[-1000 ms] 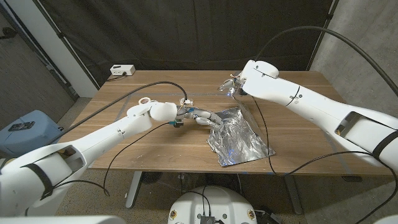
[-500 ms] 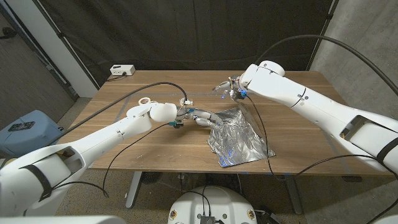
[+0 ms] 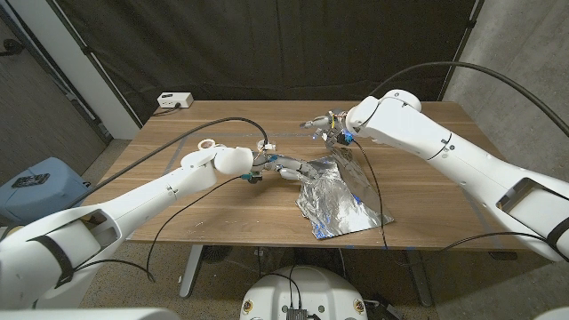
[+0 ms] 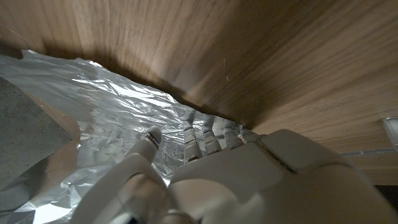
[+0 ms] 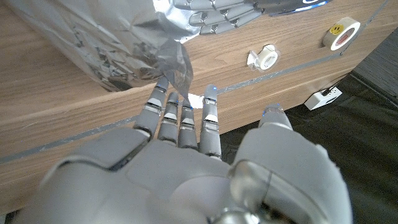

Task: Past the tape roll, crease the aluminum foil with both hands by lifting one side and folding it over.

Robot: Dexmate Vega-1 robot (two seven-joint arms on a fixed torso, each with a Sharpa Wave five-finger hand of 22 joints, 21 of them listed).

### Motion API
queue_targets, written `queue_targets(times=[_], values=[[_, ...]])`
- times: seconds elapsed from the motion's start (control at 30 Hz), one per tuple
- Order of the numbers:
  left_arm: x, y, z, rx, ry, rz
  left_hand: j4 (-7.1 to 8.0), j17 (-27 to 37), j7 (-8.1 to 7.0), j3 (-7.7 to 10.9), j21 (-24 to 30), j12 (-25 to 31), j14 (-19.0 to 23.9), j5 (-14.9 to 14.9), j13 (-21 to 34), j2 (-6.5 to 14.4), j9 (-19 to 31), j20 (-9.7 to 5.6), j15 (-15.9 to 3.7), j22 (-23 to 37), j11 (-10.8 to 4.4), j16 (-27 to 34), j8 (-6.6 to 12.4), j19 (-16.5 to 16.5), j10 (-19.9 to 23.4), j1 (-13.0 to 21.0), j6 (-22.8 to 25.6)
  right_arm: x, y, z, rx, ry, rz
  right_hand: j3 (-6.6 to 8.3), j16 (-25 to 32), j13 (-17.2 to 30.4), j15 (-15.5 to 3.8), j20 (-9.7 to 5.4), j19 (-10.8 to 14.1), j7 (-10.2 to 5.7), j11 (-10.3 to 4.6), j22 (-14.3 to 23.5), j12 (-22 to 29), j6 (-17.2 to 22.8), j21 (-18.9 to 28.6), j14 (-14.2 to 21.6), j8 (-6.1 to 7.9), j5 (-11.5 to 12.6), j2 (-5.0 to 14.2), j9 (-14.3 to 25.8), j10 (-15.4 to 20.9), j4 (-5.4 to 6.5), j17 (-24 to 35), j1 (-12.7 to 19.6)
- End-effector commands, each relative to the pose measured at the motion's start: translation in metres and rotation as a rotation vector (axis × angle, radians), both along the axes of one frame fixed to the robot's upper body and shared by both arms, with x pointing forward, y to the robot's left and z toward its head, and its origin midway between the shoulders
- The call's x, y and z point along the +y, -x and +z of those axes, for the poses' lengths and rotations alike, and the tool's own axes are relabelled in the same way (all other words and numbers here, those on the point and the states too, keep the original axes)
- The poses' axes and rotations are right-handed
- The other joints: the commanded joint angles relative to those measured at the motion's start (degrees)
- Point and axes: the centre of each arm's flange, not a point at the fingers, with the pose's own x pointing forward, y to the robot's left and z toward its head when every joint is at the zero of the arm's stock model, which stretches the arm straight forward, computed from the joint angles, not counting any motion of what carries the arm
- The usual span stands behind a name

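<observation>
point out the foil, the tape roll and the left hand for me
aluminum foil (image 3: 342, 200), head view, crinkled middle of the sheet
tape roll (image 3: 207, 143), head view, its white ring on the table
left hand (image 3: 286, 166), head view, fingers at the foil's near-left edge

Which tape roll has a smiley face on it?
The larger tape roll nearer the table edge carries a yellow smiley sticker; the smaller white roll beside it is plain.
</observation>
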Motion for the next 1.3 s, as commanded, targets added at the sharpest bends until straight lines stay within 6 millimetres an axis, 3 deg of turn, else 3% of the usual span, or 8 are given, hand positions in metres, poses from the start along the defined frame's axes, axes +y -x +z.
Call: queue_targets(times=[0.03, 0.23, 0.4, 0.73, 1.3], values=[[-0.003, 0.000, -0.001, 0.006, -0.024, -0.002, -0.36, 0.18, -0.11, 0.21, 0.26, 0.68, 0.68, -0.11, 2.73, 0.14, 0.21, 0.00, 0.51, 0.23, 0.19, 0.27, 0.49, 0.26, 0.70, 0.63, 0.47, -0.011, 0.002, -0.014, 0.023, -0.101, 0.043, -0.01, 0.00, 0.17, -0.12, -0.10, 0.84, -0.18, 0.11, 0.11, 0.07, -0.33, 0.40, -0.51, 0.01, 0.44, 0.20, 0.11, -0.58, -0.09, 0.29, -0.29], [-0.004, 0.000, -0.001, 0.008, -0.028, 0.000, -0.49, 0.17, -0.19, 0.25, 0.25, 0.63, 0.66, -0.11, 2.74, 0.15, 0.21, -0.01, 0.47, 0.24, 0.18, 0.26, 0.47, 0.27, 0.55, 0.69, 0.40, -0.017, 0.000, -0.023, 0.031, -0.174, 0.089, -0.13, 0.04, 0.18, -0.05, -0.09, 1.21, -0.43, 0.12, 0.11, 0.12, -0.84, 0.46, -0.54, -0.09, 0.54, 0.37, 0.11, -0.90, -0.18, 0.30, -0.40], [-0.007, 0.001, 0.001, 0.005, -0.032, -0.003, -0.59, 0.17, -0.25, 0.27, 0.25, 0.66, 0.67, -0.11, 2.74, 0.15, 0.21, -0.04, 0.47, 0.24, 0.18, 0.26, 0.45, 0.28, 0.60, 0.74, 0.35, -0.018, -0.004, -0.031, 0.045, -0.213, 0.116, -1.04, 0.18, 0.22, -0.14, -0.08, 1.81, -0.58, 0.12, 0.10, 0.22, -1.49, 0.49, -0.42, -0.14, 0.67, 0.37, 0.15, -1.33, 0.67, 0.46, -2.26], [-0.011, 0.005, 0.007, -0.008, -0.034, -0.015, -0.81, 0.16, -0.28, 0.34, 0.26, 0.56, 0.65, -0.09, 2.75, 0.21, 0.22, 0.08, 0.46, 0.24, 0.23, 0.24, 0.47, 0.34, 0.30, 0.87, 0.36, -0.021, -0.009, -0.039, 0.056, -0.255, 0.143, -1.29, 0.11, 0.24, -0.51, -0.13, 2.11, -0.88, 0.11, 0.07, 0.28, -1.81, 0.45, -0.59, -0.13, 0.95, 0.61, 0.12, -1.61, 0.87, 0.45, -2.74], [-0.011, 0.037, 0.048, -0.081, 0.003, -0.069, -1.25, 0.16, -0.23, 0.36, 0.46, 0.62, 1.04, -0.10, 2.76, 0.16, 0.22, 0.26, 0.47, 0.25, 0.39, 0.36, 0.42, 0.95, 0.32, 1.08, 0.16, -0.024, -0.009, -0.036, 0.049, -0.254, 0.140, -1.32, 0.05, 0.25, -0.56, -0.13, 2.34, -1.05, 0.10, 0.04, 0.37, -1.95, 0.35, -0.68, -0.02, 1.33, 0.91, 0.05, -1.86, 0.67, 0.36, -2.60]])
